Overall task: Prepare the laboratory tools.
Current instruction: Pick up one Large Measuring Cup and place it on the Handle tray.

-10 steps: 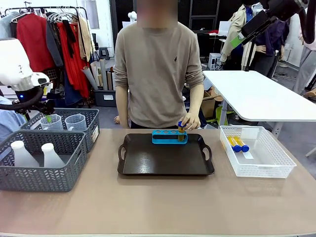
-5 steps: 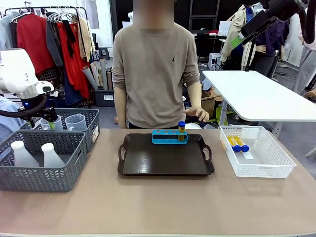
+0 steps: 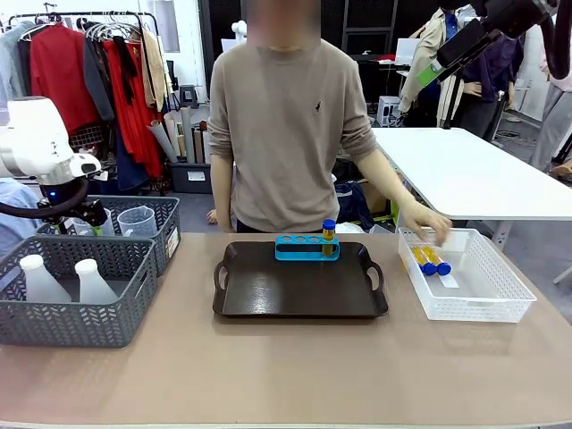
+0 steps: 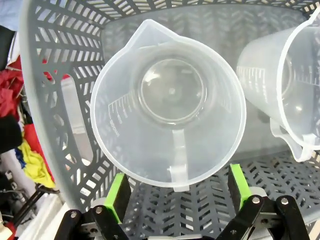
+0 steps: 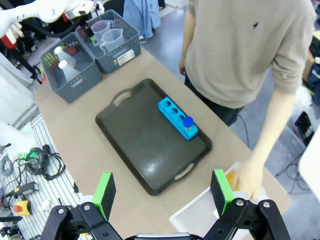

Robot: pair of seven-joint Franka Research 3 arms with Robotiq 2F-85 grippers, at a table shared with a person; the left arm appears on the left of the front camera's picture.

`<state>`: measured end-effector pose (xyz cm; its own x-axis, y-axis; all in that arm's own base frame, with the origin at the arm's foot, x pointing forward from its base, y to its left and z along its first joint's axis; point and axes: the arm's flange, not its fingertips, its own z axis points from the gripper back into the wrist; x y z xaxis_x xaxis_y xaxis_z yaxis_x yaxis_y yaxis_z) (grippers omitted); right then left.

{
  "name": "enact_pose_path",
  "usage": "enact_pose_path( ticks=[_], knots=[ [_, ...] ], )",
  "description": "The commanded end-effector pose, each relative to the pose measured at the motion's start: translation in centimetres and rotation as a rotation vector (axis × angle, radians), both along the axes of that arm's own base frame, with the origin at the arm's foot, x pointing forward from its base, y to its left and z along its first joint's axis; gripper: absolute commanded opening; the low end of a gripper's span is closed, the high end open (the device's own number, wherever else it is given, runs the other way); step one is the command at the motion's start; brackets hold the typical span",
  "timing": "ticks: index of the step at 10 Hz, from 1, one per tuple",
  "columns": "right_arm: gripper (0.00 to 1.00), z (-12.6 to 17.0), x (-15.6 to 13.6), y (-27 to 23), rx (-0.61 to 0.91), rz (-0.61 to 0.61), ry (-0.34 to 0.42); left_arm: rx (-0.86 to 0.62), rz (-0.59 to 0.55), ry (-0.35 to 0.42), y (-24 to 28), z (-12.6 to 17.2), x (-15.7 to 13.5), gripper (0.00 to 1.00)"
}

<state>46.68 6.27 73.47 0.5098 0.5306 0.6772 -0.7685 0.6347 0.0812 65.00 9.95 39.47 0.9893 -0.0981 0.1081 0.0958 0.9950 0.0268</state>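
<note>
Hovering with left tool point(image 4: 177, 180) spread open over clear plastic measuring beaker point(image 4: 170, 100) in grey mesh basket point(image 4: 55, 75), likely for grasping; right tool point(image 5: 161, 185) likewise open.

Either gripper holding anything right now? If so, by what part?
Nothing held. The left gripper is open above the clear beaker in the grey basket, not closed on it. The right gripper is open and empty.
</note>
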Motion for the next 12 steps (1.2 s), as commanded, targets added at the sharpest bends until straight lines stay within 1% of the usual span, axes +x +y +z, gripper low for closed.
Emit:
enact_pose_path(
  ticks=[1, 2, 3, 7, 8, 12],
  knots=[
    [1.0, 0.1, -0.07, -0.05, 0.0, 0.001, -0.002, -0.009, -0.009, -0.016, 0.5, -0.27, 0.42, 1.0],
    [1.0, 0.1, -0.07, -0.05, 0.0, 0.001, -0.002, -0.009, -0.009, -0.022, 0.5, -0.39, 0.54, 1.0],
    [1.0, 0.1, -0.07, -0.05, 0.0, 0.001, -0.002, 0.006, -0.03, -0.03, 0.65, -0.49, 0.55, 0.91],
    [1.0, 0.1, -0.07, -0.05, 0.0, 0.001, -0.002, 0.008, -0.027, -0.034, 0.5, -0.17, 0.53, 0.12],
    [1.0, 0.1, -0.07, -0.05, 0.0, 0.001, -0.002, 0.009, -0.026, -0.03, 0.68, -0.08, 0.51, 0.0],
    [1.0, 0.1, -0.07, -0.05, 0.0, 0.001, -0.002, -0.003, -0.014, -0.02, 0.72, 0.23, 0.46, 0.0]
  ],
)
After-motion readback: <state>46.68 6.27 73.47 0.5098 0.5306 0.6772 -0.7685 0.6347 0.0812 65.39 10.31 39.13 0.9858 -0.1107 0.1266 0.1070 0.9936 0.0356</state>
